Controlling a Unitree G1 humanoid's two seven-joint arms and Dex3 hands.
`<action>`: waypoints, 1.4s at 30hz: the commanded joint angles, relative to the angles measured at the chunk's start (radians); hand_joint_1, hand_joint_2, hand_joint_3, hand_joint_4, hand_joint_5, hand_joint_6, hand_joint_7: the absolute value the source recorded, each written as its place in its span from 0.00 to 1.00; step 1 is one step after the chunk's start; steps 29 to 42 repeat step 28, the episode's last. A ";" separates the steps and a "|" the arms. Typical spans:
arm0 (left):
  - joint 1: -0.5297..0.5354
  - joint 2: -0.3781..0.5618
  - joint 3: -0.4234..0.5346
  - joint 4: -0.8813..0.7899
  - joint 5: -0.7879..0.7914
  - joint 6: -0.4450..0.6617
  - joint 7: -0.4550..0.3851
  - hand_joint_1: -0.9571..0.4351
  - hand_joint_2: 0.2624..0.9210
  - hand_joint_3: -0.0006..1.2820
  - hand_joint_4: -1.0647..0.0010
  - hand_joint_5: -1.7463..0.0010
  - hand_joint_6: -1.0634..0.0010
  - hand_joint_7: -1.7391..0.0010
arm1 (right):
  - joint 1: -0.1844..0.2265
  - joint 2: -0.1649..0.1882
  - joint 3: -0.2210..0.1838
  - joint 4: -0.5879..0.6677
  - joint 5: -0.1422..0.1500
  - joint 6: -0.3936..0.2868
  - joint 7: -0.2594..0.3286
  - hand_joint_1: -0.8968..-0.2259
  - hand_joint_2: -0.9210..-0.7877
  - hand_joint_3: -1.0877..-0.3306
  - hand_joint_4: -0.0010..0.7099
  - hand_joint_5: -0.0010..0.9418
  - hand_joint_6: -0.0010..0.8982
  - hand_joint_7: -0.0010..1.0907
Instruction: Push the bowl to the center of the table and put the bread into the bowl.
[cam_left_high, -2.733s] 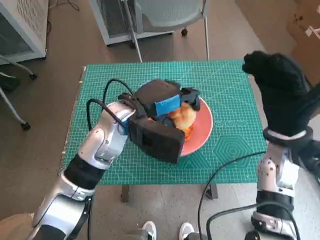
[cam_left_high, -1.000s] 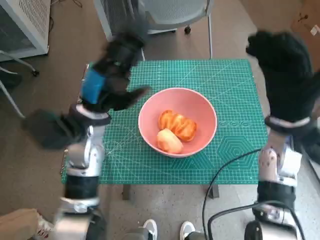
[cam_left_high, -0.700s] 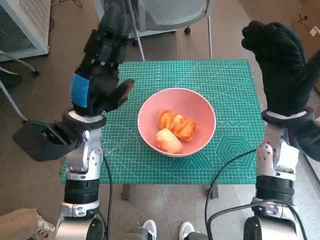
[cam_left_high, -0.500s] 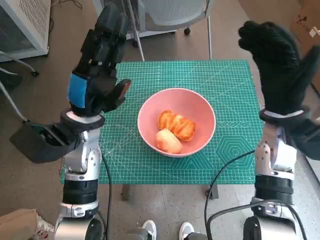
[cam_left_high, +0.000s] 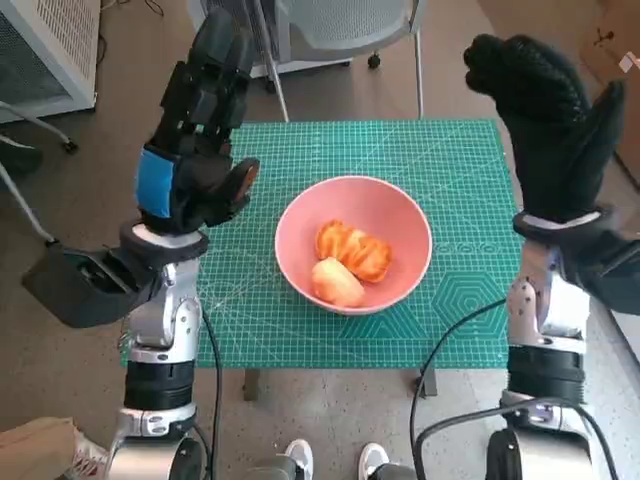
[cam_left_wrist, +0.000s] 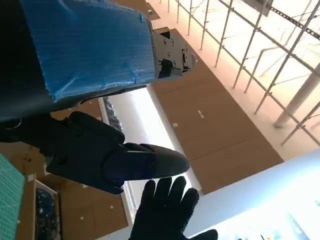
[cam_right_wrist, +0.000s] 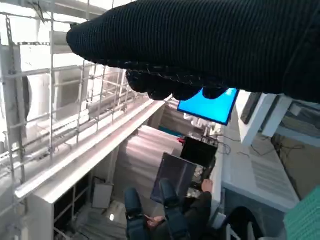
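A pink bowl (cam_left_high: 410, 215) stands near the middle of the green mat (cam_left_high: 460, 165). Inside it lie two pieces of bread: an orange-brown one (cam_left_high: 355, 249) and a paler one (cam_left_high: 337, 283) in front of it. My left hand (cam_left_high: 195, 135) is raised high above the mat's left side, fingers pointing up, holding nothing. My right hand (cam_left_high: 550, 115) is raised above the mat's right edge, fingers together, also holding nothing. In the left wrist view my left hand (cam_left_wrist: 90, 75) fills much of the frame's left side, and the gloved right hand (cam_left_wrist: 167, 210) shows beyond it. The right wrist view shows the glove (cam_right_wrist: 200, 45) and the room beyond.
A chair (cam_left_high: 330, 25) stands behind the table's far edge. A white cabinet (cam_left_high: 45, 45) is at the far left. Cables (cam_left_high: 450, 350) hang by my right arm near the table's front edge. A seated person (cam_right_wrist: 170, 210) with a laptop shows in the right wrist view.
My left hand has let go of the bread in the bowl, lifted away to the left and risen upright. The right hand shifted slightly left. The bowl stayed put.
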 joint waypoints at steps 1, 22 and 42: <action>0.008 0.003 -0.005 -0.025 0.011 0.011 0.011 0.22 1.00 0.31 1.00 1.00 0.88 1.00 | -0.004 -0.006 0.007 0.011 -0.013 0.001 -0.009 0.31 0.00 0.52 0.38 0.00 0.41 0.00; 0.019 0.004 -0.026 -0.060 0.048 0.027 0.044 0.23 1.00 0.30 1.00 1.00 0.87 0.99 | -0.023 -0.001 0.019 0.026 -0.032 -0.004 -0.027 0.33 0.00 0.49 0.35 0.00 0.41 0.00; 0.018 0.004 -0.025 -0.059 0.045 0.025 0.037 0.23 1.00 0.30 1.00 1.00 0.87 0.99 | -0.027 0.000 0.023 0.043 -0.032 -0.014 -0.026 0.33 0.00 0.48 0.35 0.00 0.40 0.00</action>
